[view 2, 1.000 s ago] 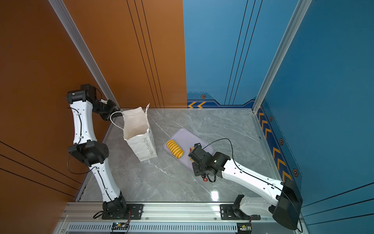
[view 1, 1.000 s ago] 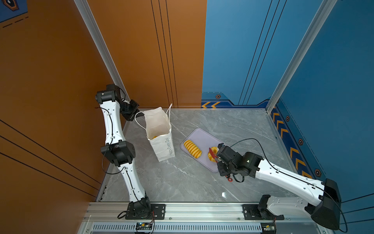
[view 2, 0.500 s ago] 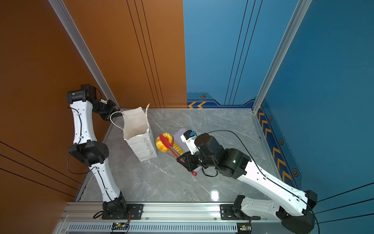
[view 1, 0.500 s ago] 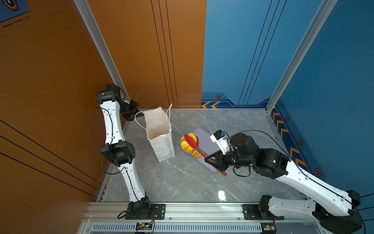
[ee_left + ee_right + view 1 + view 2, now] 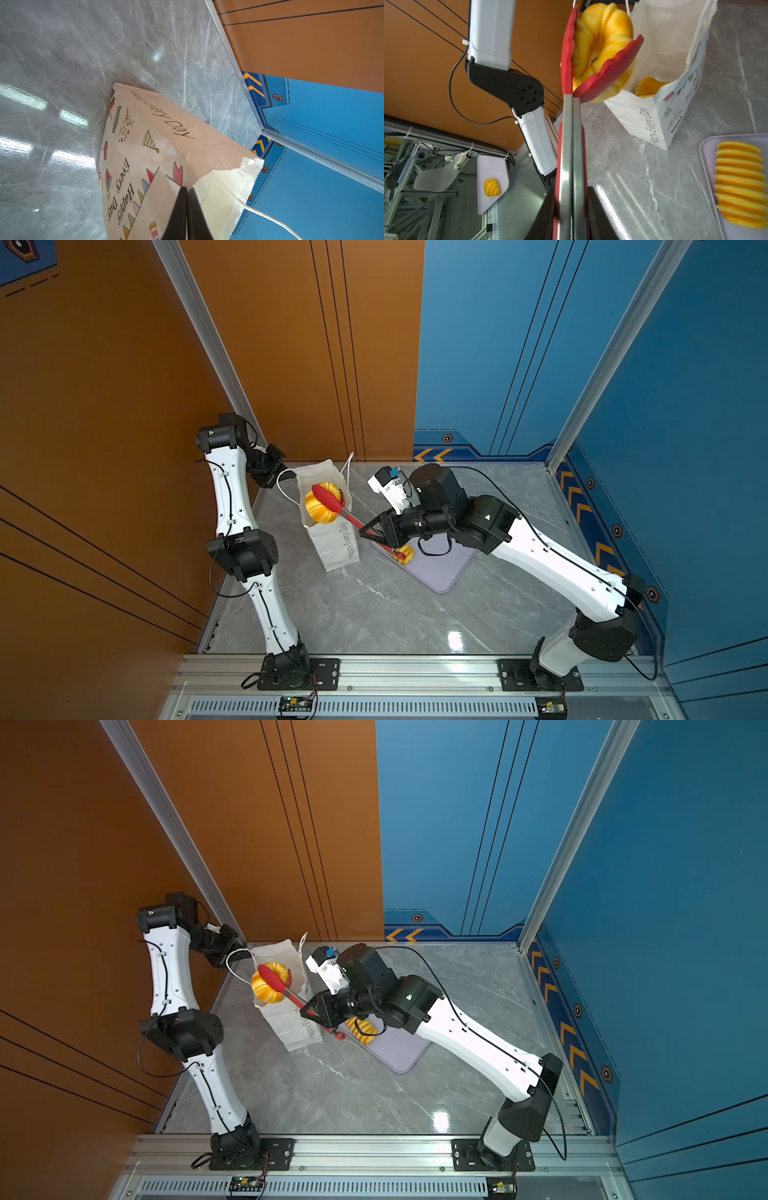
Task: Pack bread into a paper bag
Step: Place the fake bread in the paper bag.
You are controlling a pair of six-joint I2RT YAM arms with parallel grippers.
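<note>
The white paper bag (image 5: 334,541) (image 5: 291,1025) stands open at the back left of the table. My left gripper (image 5: 289,472) (image 5: 187,188) is shut on the bag's top rim (image 5: 224,176). My right gripper (image 5: 368,531) (image 5: 309,1011) (image 5: 572,187) is shut on the handles of red tongs (image 5: 353,519) (image 5: 572,124). The tongs clamp a golden fluted ring cake (image 5: 322,506) (image 5: 270,986) (image 5: 602,47), one of the bread pieces, just above the bag's mouth. Another bread piece (image 5: 648,86) lies inside the bag. A ridged long loaf (image 5: 739,182) (image 5: 361,1029) rests on the lilac tray (image 5: 708,149).
The lilac tray (image 5: 436,568) (image 5: 399,1052) lies just right of the bag, partly under my right arm. My left arm's elbow (image 5: 243,551) stands at the table's left edge. Orange and blue walls close in the back. Off the table, a separate tray (image 5: 492,166) holds a pastry.
My right arm has lifted the tongs with the ring cake off the tray and swung them left to above the bag's mouth. The left arm has not moved.
</note>
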